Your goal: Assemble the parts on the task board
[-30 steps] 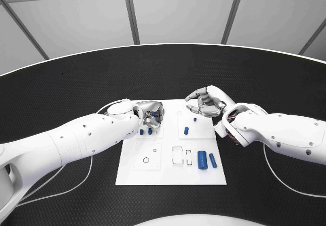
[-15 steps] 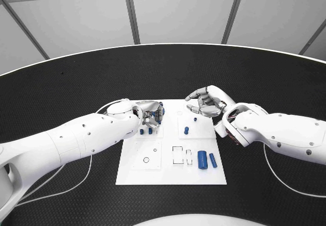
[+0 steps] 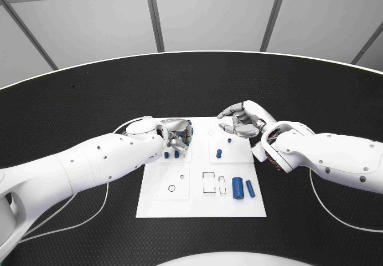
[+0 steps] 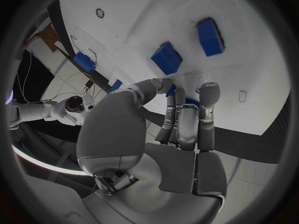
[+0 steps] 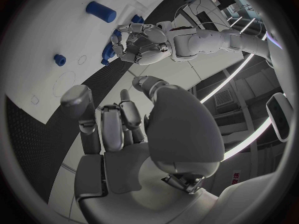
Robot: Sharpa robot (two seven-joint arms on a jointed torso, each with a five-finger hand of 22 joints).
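Note:
The white task board lies mid-table. My left hand hovers over its far left corner, fingers curled, and pinches a small blue part, which the right wrist view also catches. Just under that hand two short blue parts stand in the board, seen close as blue blocks. Near the board's middle stand a blue peg and a smaller one. Two blue cylinders lie at the near right. My right hand hovers over the far right corner, fingers curled in, holding nothing.
Black table surrounds the board on all sides. A white cable trails from the left arm across the table, and another hangs from the right arm. Outlined slots and a ring mark the board's near half.
My left hand's fingers have stayed over the board's far left corner. The right arm and the loose parts have not moved.

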